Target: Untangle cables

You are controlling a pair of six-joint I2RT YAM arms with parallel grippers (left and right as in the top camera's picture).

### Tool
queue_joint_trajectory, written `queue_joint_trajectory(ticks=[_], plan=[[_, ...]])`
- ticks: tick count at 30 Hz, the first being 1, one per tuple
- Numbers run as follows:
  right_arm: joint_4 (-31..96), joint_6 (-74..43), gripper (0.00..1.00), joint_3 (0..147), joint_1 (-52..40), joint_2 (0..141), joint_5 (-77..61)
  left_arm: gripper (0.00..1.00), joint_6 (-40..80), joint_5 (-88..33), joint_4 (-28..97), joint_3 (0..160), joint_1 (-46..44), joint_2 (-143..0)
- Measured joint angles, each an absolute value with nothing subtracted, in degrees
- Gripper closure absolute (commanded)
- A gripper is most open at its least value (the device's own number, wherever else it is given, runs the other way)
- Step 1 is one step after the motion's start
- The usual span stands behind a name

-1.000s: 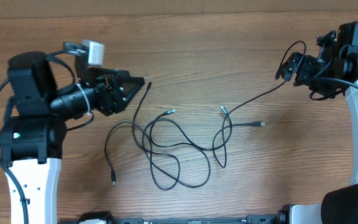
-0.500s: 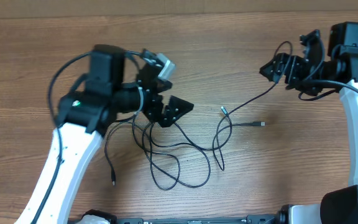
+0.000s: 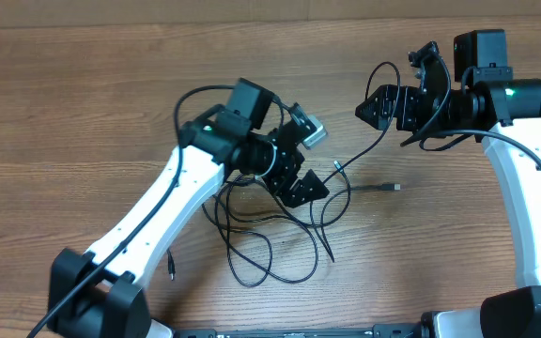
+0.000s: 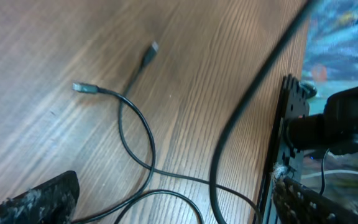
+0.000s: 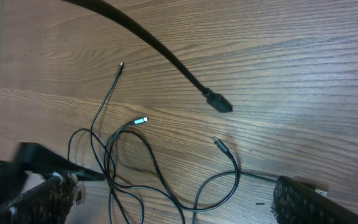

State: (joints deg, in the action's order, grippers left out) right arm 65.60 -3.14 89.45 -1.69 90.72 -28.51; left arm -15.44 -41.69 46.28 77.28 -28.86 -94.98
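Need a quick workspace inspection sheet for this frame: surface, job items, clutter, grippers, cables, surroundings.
Surface: brown wood-grain table, carrying only the cords.
Job's things: thin black cables with metal-tipped plugs, looped together mid-table; one strand rises toward the right arm, and whether it is held is unclear.
Clutter: nothing seen.
Grippers: left gripper open over the tangle; right gripper open, off to the side of it.
Cables: thicker black arm cable arches beside the left arm.
Surroundings: black rig hardware past the table edge.
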Motion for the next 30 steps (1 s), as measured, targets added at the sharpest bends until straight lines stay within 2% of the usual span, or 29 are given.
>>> queue_joint_trajectory(ticks=[3,4,5,7,15,19,24,30], plan=[[65.5,-3.2,0.0,89.4,-1.7,90.7,-28.5,0.14,-15.6,-41.7,46.3,77.3,-29.4,-97.3],[65.6,-3.2,0.0,89.4,-1.7,90.7,-28.5,0.23,-15.7,-41.8,46.3,77.3,-29.7,-97.8],[65.6,-3.2,0.0,89.4,-1.7,90.7,-28.5,0.41,-15.8,-42.0,46.3,77.3,-29.9,-98.5],[65.6,-3.1,0.0,89.4,-1.7,90.7,-28.5,0.96,-16.1,-42.6,46.3,77.3,-30.1,-99.2],[65.5,-3.2,0.0,89.4,-1.7,90.7,-28.4,0.96,-16.5,-43.7,46.3,77.3,-30.4,-99.5],[66.4,-3.2,0.0,89.4,-1.7,90.7,-24.4,0.96,-12.6,-43.2,46.7,77.4,-30.1,-99.4],[70.3,-3.2,0.0,89.4,-1.7,90.7,-17.0,0.96,-8.2,-38.0,47.2,81.4,-29.5,-97.5],[74.3,-3.0,0.0,89.4,-1.7,90.7,-13.0,0.96,-4.3,-26.8,46.5,93.8,-29.5,-87.8]])
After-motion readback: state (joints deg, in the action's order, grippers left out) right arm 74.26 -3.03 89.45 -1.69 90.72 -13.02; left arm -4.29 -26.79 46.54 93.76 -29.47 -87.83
